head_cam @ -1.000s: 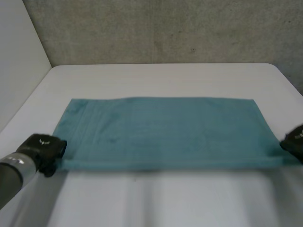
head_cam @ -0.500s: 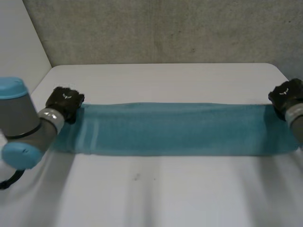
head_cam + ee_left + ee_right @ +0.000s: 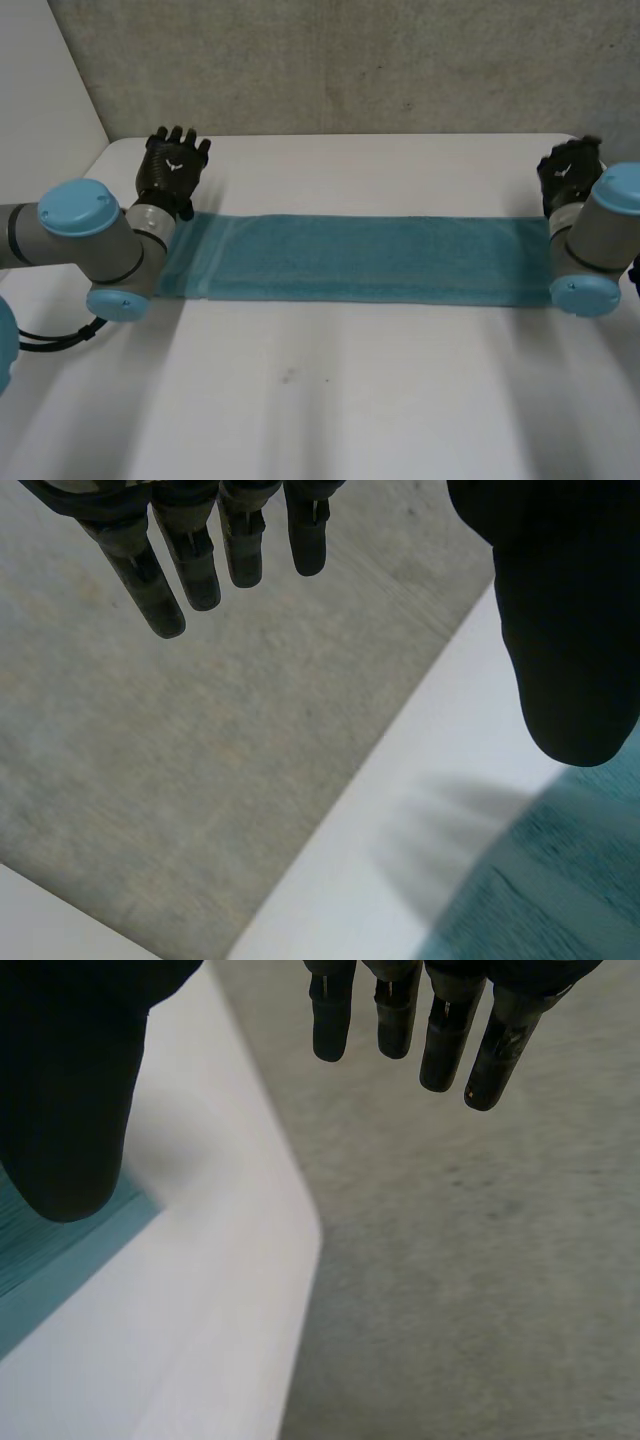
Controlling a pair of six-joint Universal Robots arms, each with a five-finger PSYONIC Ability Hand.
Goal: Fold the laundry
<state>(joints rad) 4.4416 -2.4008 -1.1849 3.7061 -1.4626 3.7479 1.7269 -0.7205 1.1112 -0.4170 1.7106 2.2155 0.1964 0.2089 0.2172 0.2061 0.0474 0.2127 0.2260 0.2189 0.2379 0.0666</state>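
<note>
Both of my hands are spread wide and hold nothing. My left hand (image 3: pixel 172 168) sits just beyond the far corner at one short end of the teal towel (image 3: pixel 360 258), and my right hand (image 3: pixel 570 172) sits just beyond the far corner at the other end. In each wrist view my straight fingers (image 3: pixel 190 560) stand well apart from the thumb (image 3: pixel 565 630), with nothing between them. The teal towel lies flat as a long, narrow band across the middle of the white table (image 3: pixel 330 400), and it looks doubled along its length. I judge it light, soft and limp: it will sag wherever I do not support it, and it will not tear or break. Its nap should keep it from slipping out of a pinch. The layers could slide apart if I catch only the top one. To bring one short end over the other, I would take the two corners of a single end. I would pinch through the full thickness close to the edge, and carry it low so the band drapes evenly.
</note>
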